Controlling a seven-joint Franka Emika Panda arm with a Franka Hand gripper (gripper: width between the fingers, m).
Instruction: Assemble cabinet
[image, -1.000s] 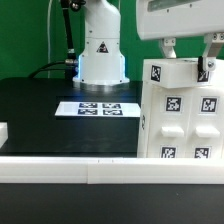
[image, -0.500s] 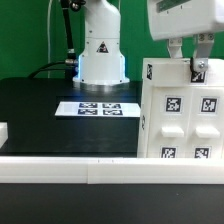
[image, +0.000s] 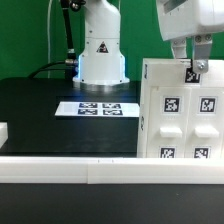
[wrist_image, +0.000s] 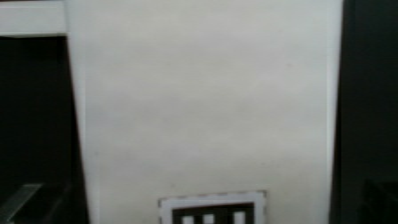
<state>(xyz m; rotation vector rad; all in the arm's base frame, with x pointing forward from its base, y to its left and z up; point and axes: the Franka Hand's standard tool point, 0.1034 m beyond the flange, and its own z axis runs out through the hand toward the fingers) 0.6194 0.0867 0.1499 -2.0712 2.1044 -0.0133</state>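
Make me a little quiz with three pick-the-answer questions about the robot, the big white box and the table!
1. Where does the cabinet stand in the exterior view?
A. on that view's right
B. on that view's left
C. behind the robot base

2. What colour is the table top?
A. red
B. black
C. yellow

3. Where is the tool right now?
A. flat on the table
B. beside the marker board
C. at the cabinet's top edge

Answers:
1 A, the big white tagged box fills the exterior view's right side.
2 B, the surface around the marker board is black.
3 C, the tool's fingers reach down onto the cabinet's top edge; whether they grip it cannot be told.
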